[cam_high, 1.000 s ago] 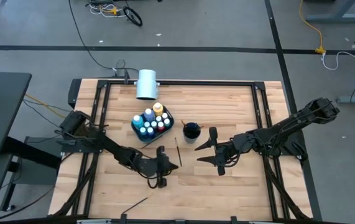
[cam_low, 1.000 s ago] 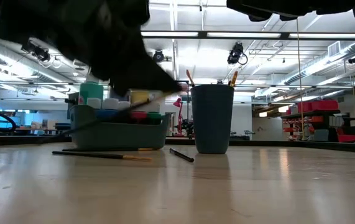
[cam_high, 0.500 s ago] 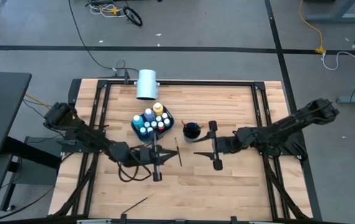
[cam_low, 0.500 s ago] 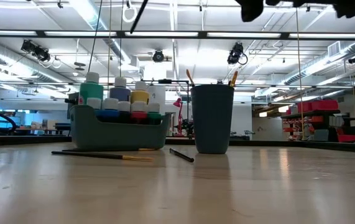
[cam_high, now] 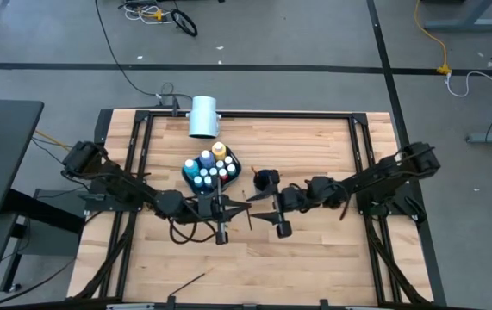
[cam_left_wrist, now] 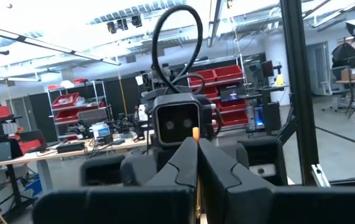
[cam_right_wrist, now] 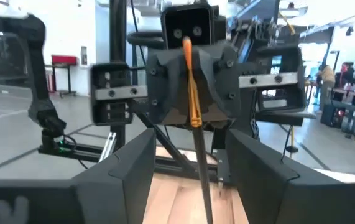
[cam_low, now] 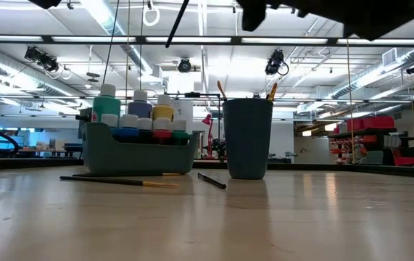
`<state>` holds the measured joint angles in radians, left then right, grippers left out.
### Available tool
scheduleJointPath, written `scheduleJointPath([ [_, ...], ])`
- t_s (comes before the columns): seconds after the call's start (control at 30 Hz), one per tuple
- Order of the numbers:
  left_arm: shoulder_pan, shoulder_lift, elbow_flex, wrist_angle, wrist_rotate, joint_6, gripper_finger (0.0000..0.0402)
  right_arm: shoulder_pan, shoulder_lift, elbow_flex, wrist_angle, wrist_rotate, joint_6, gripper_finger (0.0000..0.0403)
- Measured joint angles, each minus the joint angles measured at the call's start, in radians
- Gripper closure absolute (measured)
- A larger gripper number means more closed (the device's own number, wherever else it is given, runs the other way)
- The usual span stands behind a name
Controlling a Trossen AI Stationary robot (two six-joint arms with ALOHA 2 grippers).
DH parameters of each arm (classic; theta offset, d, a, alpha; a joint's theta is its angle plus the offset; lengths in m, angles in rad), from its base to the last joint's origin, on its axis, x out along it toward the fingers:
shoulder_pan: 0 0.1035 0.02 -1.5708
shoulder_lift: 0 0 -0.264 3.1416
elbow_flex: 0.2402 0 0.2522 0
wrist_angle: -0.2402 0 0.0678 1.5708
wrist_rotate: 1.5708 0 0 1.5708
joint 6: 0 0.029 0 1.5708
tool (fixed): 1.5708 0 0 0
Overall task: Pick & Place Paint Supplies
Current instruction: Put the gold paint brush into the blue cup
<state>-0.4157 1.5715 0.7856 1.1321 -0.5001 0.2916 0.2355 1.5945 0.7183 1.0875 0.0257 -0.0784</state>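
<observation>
Right wrist view shows the left gripper (cam_right_wrist: 191, 93) clamped on an orange-tipped paintbrush (cam_right_wrist: 193, 106) at frame centre, between the spread fingers (cam_right_wrist: 118, 171) of the right gripper (cam_high: 267, 209). High view places both mid-table, below the paint bottles (cam_high: 210, 168).

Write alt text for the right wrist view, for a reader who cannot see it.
The left gripper faces the camera, shut on an orange-tipped paintbrush that stands upright. The right gripper's two dark fingers stand open on either side of the brush without touching it. Wooden table shows below, a workshop behind.
</observation>
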Motion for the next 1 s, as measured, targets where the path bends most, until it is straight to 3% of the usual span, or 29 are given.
scheduleJointPath([
  [0.17,0.002,0.000,0.000,0.000,-0.004,0.003,0.0396,-0.007,0.047,0.097,-0.113,0.002,0.006,0.0208],
  [0.3,0.001,0.000,0.000,0.001,-0.004,0.003,0.0395,-0.008,0.051,0.113,-0.152,0.028,0.008,0.0233],
  [0.63,0.002,0.000,0.000,0.001,-0.008,0.003,0.0383,-0.007,0.050,0.113,-0.155,0.032,-0.021,0.0386],
  [0.77,0.002,0.001,0.000,-0.003,-0.016,0.004,0.0365,-0.006,0.024,0.113,-0.211,0.073,-0.037,0.0374],
  [1.0,-0.005,0.001,0.000,-0.049,-0.137,0.002,0.0347,-0.005,-0.165,0.113,-0.537,0.191,-0.029,0.0389],
])
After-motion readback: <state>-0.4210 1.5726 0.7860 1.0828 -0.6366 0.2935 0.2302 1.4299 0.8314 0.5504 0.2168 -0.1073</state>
